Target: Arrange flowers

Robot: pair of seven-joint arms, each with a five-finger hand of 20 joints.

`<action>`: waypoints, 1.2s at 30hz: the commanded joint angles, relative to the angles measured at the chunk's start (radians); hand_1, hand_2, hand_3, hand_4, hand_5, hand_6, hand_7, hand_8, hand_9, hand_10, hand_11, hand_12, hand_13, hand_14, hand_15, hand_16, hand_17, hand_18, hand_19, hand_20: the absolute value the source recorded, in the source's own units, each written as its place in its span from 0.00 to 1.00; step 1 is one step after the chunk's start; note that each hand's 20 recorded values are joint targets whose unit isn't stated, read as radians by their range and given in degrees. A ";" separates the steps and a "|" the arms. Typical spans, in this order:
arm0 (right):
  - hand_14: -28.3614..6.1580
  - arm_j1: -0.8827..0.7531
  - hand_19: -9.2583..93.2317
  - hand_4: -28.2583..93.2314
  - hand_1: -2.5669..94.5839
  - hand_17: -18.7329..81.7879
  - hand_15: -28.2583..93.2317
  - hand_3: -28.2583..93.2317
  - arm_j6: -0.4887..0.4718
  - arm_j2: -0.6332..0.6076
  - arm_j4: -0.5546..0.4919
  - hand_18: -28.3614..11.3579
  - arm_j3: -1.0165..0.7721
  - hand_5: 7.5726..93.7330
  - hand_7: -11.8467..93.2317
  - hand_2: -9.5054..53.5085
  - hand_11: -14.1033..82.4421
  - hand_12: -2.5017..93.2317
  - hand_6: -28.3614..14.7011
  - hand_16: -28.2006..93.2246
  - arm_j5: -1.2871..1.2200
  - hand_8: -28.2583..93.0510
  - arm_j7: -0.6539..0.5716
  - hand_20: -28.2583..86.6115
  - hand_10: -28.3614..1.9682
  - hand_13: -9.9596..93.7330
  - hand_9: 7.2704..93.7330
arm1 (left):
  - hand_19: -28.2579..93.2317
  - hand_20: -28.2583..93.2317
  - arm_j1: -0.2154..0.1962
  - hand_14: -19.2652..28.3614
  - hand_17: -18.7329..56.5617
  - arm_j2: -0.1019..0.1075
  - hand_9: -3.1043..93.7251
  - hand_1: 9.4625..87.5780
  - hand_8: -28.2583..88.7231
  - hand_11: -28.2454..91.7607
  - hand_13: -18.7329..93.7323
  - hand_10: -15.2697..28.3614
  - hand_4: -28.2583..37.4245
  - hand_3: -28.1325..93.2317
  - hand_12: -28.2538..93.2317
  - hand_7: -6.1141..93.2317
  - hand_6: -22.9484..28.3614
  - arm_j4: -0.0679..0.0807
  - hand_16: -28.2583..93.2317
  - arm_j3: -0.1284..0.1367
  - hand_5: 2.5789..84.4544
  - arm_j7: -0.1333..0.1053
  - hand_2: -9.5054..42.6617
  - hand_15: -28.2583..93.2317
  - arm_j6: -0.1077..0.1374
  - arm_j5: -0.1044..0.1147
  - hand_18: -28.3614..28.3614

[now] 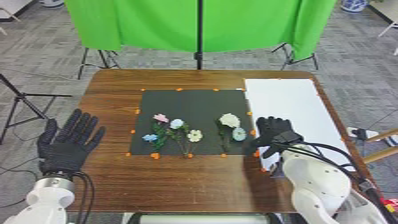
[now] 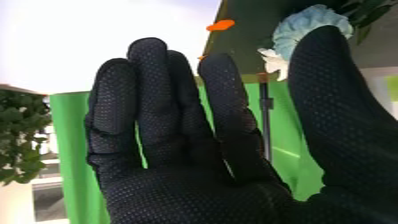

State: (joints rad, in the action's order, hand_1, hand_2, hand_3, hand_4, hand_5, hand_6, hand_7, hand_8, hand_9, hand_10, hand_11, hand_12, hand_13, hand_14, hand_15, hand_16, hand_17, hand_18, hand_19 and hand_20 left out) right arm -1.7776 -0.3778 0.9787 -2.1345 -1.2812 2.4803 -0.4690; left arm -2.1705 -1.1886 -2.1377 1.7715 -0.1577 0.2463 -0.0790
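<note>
Fingers (image 2: 160,115) straight, thumb apart, the black-gloved right hand (image 1: 276,132) should move away from the round pale-blue fabric flower (image 1: 239,133) gently, leaving it where it lies.

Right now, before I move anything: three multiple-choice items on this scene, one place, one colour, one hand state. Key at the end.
1. Where do the flowers lie?
A) on the white sheet
B) on the floor
C) on the dark sheet

2. What colour is the backdrop behind the table?
A) green
B) red
C) yellow

3. How is the right hand?
A) closed in a fist
B) fingers straight, holding nothing
C) pinching a flower

Key:
1 C: blooms and stems rest on the dark sheet in the head view.
2 A: green cloth hangs past the table's far edge.
3 B: the right wrist view shows its fingers extended, nothing in their grasp.
</note>
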 commanded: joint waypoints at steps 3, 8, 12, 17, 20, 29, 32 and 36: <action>0.29 0.001 0.79 0.05 0.32 0.46 0.64 0.84 0.551 0.015 0.114 0.14 -0.083 0.39 0.44 0.13 0.40 0.26 0.42 0.37 -0.141 0.13 0.206 0.46 0.15 0.55 0.44 | 0.50 0.37 0.014 0.74 0.18 0.019 0.45 0.19 0.17 0.41 0.44 0.72 0.00 0.82 0.35 0.20 0.62 0.022 0.20 0.041 0.51 -0.001 0.46 0.53 -0.026 -0.071 0.78; 0.34 0.060 0.61 0.01 0.25 0.40 0.52 0.86 0.500 0.134 0.191 0.20 -0.225 0.35 0.33 0.27 0.28 0.20 0.52 0.36 -0.684 0.14 0.467 0.40 0.34 0.50 0.39 | 0.49 0.36 0.050 0.72 0.19 0.076 0.44 0.18 0.17 0.38 0.43 0.71 0.00 0.82 0.34 0.18 0.62 0.046 0.20 0.081 0.51 -0.002 0.45 0.49 -0.052 -0.092 0.77; 0.35 0.115 0.46 0.00 0.19 0.37 0.39 0.86 0.421 0.208 0.215 0.23 -0.291 0.36 0.28 0.29 0.22 0.17 0.58 0.40 -1.133 0.14 0.428 0.41 0.49 0.44 0.36 | 0.47 0.35 0.071 0.70 0.19 0.097 0.42 0.16 0.18 0.35 0.41 0.70 0.00 0.81 0.33 0.15 0.61 0.064 0.20 0.102 0.49 -0.019 0.46 0.44 -0.080 -0.181 0.76; 0.36 0.139 0.36 0.00 0.12 0.35 0.30 0.85 0.348 0.246 0.244 0.25 -0.339 0.32 0.21 0.30 0.17 0.14 0.63 0.41 -1.411 0.15 0.433 0.41 0.47 0.39 0.31 | 0.42 0.34 0.098 0.65 0.21 0.136 0.37 0.12 0.18 0.30 0.35 0.67 0.00 0.80 0.32 0.12 0.60 0.078 0.20 0.098 0.44 -0.032 0.46 0.35 -0.067 -0.310 0.73; 0.45 0.121 0.28 0.00 0.08 0.35 0.26 0.85 0.295 0.265 0.242 0.32 -0.363 0.31 0.19 0.31 0.16 0.13 0.61 0.39 -1.411 0.16 0.423 0.40 0.48 0.35 0.30 | 0.42 0.34 0.090 0.65 0.21 0.146 0.37 0.13 0.18 0.31 0.36 0.67 0.00 0.80 0.32 0.12 0.60 0.084 0.20 0.093 0.45 -0.052 0.46 0.35 -0.060 -0.258 0.72; 0.54 0.078 0.23 0.00 0.06 0.32 0.23 0.86 0.199 0.313 0.210 0.38 -0.434 0.30 0.18 0.29 0.16 0.10 0.58 0.33 -1.426 0.16 0.424 0.38 0.49 0.30 0.27 | 0.39 0.33 0.127 0.53 0.22 0.190 0.25 0.13 0.17 0.26 0.27 0.59 0.00 0.81 0.29 0.12 0.58 0.078 0.18 0.072 0.43 -0.066 0.46 0.28 -0.051 -0.241 0.68; 0.53 0.063 0.23 0.00 0.06 0.32 0.23 0.86 0.166 0.325 0.202 0.38 -0.448 0.31 0.19 0.28 0.16 0.11 0.59 0.33 -1.430 0.16 0.409 0.37 0.49 0.29 0.27 | 0.37 0.33 0.106 0.50 0.21 0.178 0.22 0.13 0.17 0.26 0.24 0.57 0.00 0.81 0.27 0.12 0.56 0.065 0.17 0.090 0.39 -0.065 0.45 0.26 -0.073 -0.259 0.67; 0.51 0.037 0.23 0.00 0.07 0.31 0.23 0.85 0.171 0.317 0.180 0.36 -0.466 0.28 0.17 0.27 0.16 0.10 0.58 0.32 -1.435 0.16 0.410 0.37 0.48 0.29 0.26 | 0.35 0.32 0.119 0.48 0.21 0.151 0.19 0.13 0.16 0.24 0.22 0.54 0.00 0.80 0.25 0.11 0.55 0.108 0.16 0.094 0.34 -0.043 0.44 0.25 -0.203 -0.295 0.64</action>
State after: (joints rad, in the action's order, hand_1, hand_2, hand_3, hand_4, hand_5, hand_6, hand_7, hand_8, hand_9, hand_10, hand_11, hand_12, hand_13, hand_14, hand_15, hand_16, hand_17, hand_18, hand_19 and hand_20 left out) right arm -1.7003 -0.2079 1.2939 -1.9186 -1.7341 1.0148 -0.0590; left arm -2.0490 -1.0084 -2.0611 1.8504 -0.2203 0.1909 -0.3217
